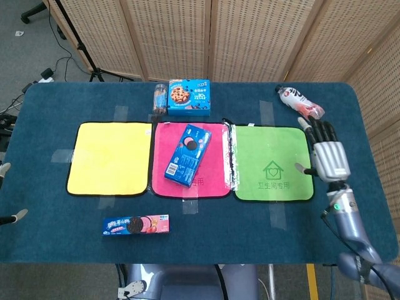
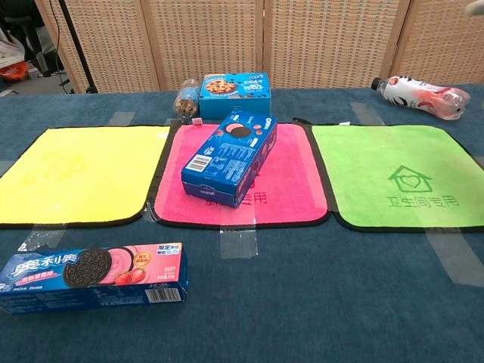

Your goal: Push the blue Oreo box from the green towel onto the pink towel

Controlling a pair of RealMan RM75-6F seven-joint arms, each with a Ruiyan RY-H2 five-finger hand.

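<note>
Dark blue table cloth point(image 1: 56, 206) is under everything. I see my right hand point(image 1: 327, 156) off to the side, fingers spread, holding nothing. Blue Oreo box point(image 1: 188, 155) lies on the pink towel point(image 1: 167, 137).

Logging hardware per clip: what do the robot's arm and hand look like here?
Besides left-hand fingertips at the left edge, only the right hand shows, in the head view: silver-grey metallic back, black segmented fingers. Below it, a glossy blue-grey forearm with a small green light near the wrist and a thin black cable alongside. No sleeve.
</note>
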